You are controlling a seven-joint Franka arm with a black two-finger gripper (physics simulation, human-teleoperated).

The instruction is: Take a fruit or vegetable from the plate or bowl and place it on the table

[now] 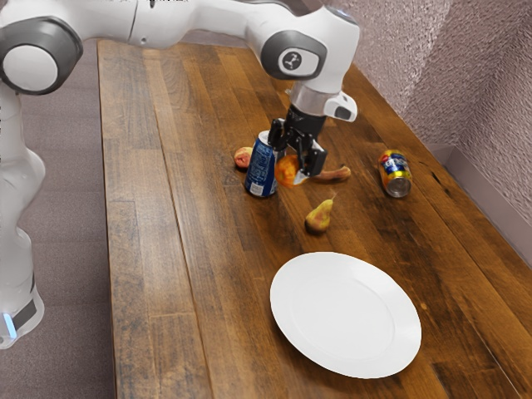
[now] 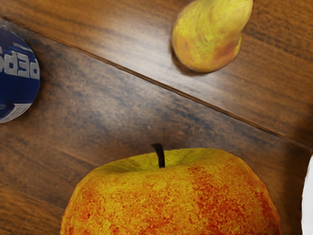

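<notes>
As you watched from the exterior view, your gripper (image 1: 293, 163) was drawn in around the apple (image 2: 171, 200), its two fingers pressing the fruit from opposite sides. You had the task's fruit between those fingers, just beside the blue Pepsi can (image 1: 262, 166), well apart from the white plate (image 1: 345, 312). You could not tell whether the apple's underside touched the wooden table (image 1: 191, 249). In the wrist view, you saw its dark stem and the dimple around it, with yellow skin giving way to mottled red down the side.

You had the can standing upright on the exterior view's left of the apple, with a small reddish fruit (image 1: 242, 157) on the can's far side, partly covered by it. Behind the fingers, toward the exterior view's right, you could see part of a long, brownish-orange thing (image 1: 336, 174) on the wood. Farther toward that side, you had a yellow, red and blue can (image 1: 394, 172) with a silvery end.

Between your gripper and the plate, you saw a yellow-green pear (image 1: 317, 219) resting on the table, touching neither of them. It had a reddish patch on its skin, and its narrow end leaned toward the exterior view's upper right. You had the plate lying flat, nearer that camera than the pear.
</notes>
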